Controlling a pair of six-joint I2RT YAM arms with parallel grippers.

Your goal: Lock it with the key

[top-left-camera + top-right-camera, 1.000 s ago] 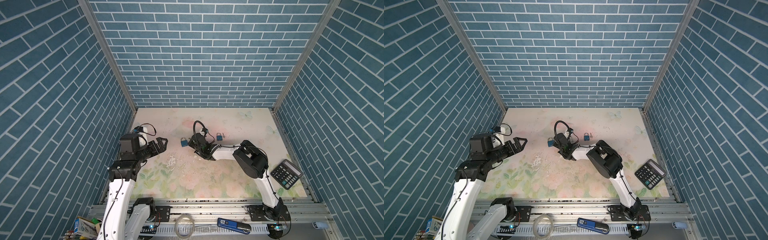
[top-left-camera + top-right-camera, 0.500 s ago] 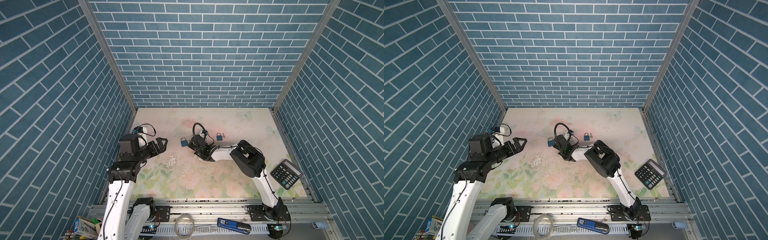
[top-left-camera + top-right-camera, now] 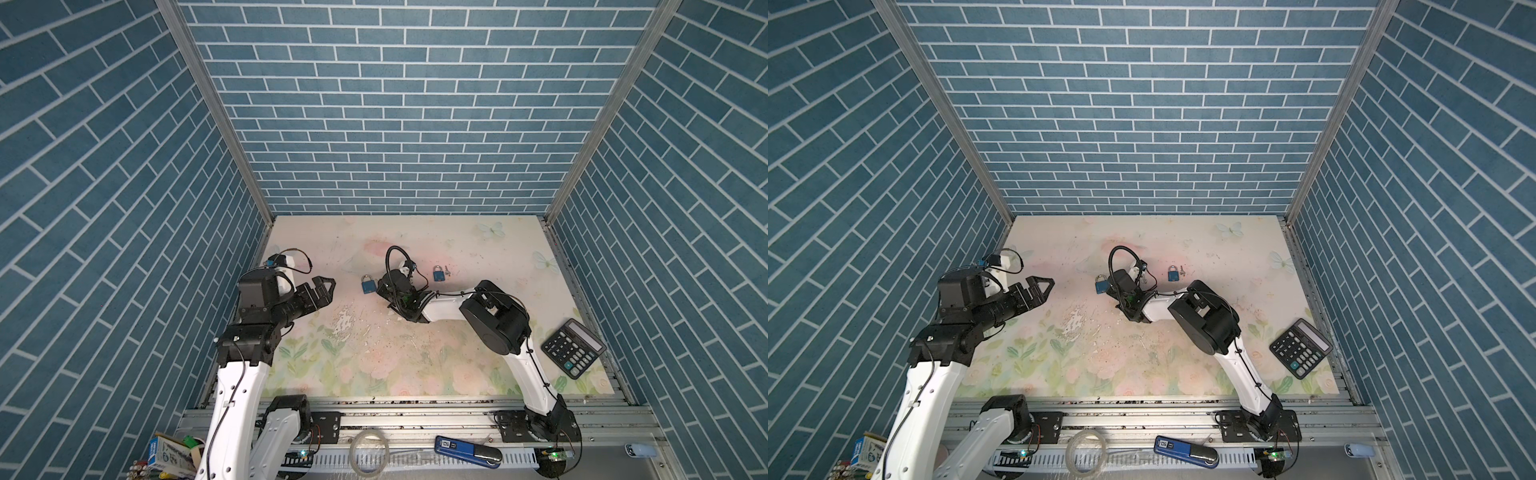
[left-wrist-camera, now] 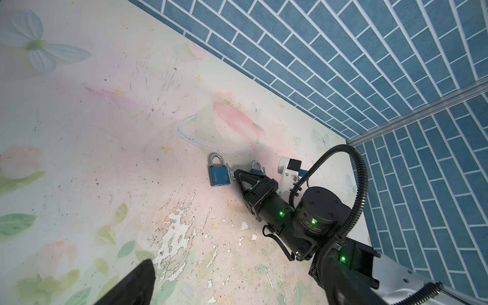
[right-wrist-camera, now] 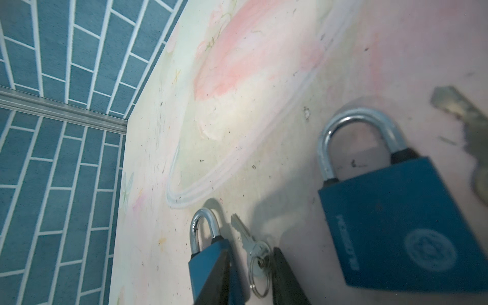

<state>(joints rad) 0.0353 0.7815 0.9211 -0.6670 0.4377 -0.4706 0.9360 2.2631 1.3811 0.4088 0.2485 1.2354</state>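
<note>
Two blue padlocks with steel shackles lie on the floral mat in both top views, one left (image 3: 368, 285) and one right (image 3: 437, 274) with a small key (image 3: 446, 272) beside it. My right gripper (image 3: 380, 287) lies low against the left padlock's right side. In the right wrist view its fingers (image 5: 285, 280) stand apart. A silver key (image 5: 249, 244) on a ring lies flat between them, beside a padlock (image 5: 203, 261). A second padlock (image 5: 396, 224) and a blurred key (image 5: 459, 116) sit closer to the lens. My left gripper (image 3: 328, 286) hovers wide open and empty.
A black calculator (image 3: 573, 348) lies at the mat's front right. A patch of flaked white paint (image 3: 345, 324) marks the mat in front of the padlocks. Blue brick walls close in the back and both sides.
My right gripper's fingers have parted beside the left padlock, and its elbow has drifted slightly left. The left arm has not moved.
</note>
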